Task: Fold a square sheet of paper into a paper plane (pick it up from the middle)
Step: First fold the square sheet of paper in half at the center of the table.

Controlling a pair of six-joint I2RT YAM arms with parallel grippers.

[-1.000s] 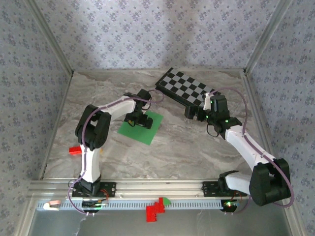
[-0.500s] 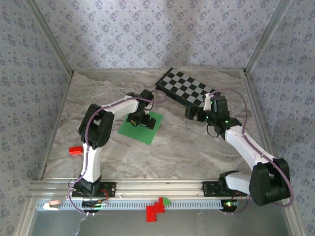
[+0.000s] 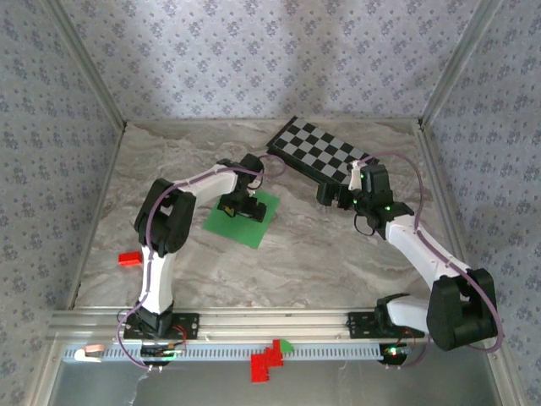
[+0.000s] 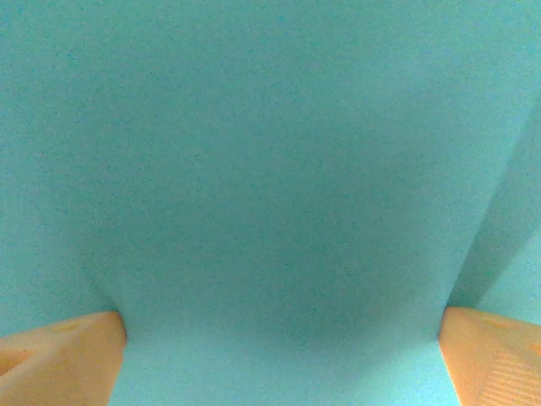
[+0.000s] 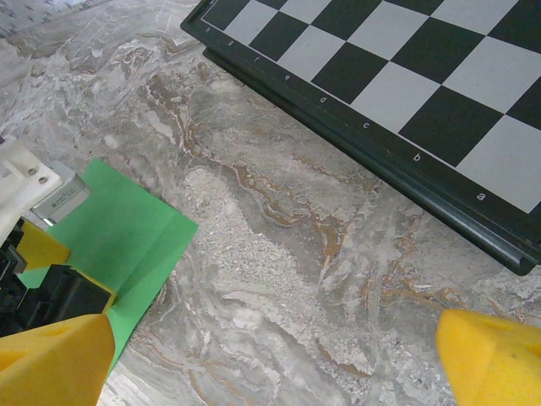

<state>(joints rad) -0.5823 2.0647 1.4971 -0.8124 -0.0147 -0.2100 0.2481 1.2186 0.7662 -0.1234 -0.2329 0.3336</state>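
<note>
Masking square sheet of paper (image 3: 250,230) middle: left fingers (image 4: 55,359), spread.

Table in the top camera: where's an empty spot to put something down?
The biggest bare patch of table is the near middle, between the green paper and the front rail. The far left corner beside the checkerboard is bare too. Crowded: the paper under the left gripper, and the checkerboard's edge by the right gripper.
</note>
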